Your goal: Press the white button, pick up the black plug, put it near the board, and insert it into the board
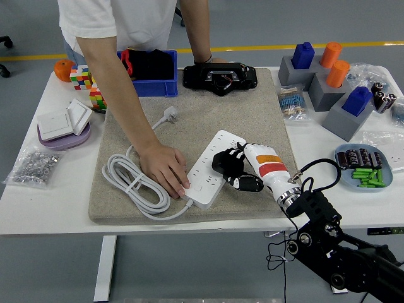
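— Plug [225,162], the black one: where is it sitting?
— Over the white board [213,167], on the beige mat [246,120] near the counter's [50,196] front edge. The right hand [243,169] is curling its fingers around it.
— And the person?
— A person's hand [165,168] is pressing down on the board's near-left end, beside the coiled white cable [129,183].
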Controlling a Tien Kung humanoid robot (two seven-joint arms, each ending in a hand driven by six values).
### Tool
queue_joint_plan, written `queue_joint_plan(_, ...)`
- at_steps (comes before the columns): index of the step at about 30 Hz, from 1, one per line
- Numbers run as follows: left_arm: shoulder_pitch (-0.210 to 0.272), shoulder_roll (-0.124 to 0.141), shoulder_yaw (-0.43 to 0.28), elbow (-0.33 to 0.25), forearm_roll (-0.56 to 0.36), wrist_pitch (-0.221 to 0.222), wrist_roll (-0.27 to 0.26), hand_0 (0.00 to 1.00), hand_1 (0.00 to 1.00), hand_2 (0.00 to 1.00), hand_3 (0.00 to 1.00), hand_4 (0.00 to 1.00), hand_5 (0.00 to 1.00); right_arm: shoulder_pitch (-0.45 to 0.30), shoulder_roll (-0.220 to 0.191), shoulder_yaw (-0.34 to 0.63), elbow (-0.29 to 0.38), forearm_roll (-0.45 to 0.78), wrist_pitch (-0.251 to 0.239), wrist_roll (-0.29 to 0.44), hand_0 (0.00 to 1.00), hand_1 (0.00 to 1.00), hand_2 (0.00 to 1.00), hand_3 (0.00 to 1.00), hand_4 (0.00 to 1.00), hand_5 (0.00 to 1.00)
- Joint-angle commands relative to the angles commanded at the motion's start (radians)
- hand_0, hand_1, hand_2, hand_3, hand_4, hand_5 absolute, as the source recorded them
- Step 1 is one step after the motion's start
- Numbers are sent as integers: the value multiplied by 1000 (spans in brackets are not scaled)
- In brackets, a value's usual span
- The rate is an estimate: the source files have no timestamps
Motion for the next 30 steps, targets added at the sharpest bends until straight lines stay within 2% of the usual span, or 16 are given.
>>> queue_joint_plan(9,2,1,5,0,-3,0,1,706,665,586,678,665,260,0,-1,-7,-5,0,1,-1,202,161,220,478,797,2)
queue_joint_plan(16,0,3,10,0,-3,0,2,706,666,586,679,665,259,2,-3,-5,-21,-5,0,-5,206,168,222,477,762,2)
queue_joint_plan(30,4,1,10,0,-5,0,1,706,666,586,679,665,260,-4,-8,-4,-13,-9,4,-6,205,161,222,471,759,2)
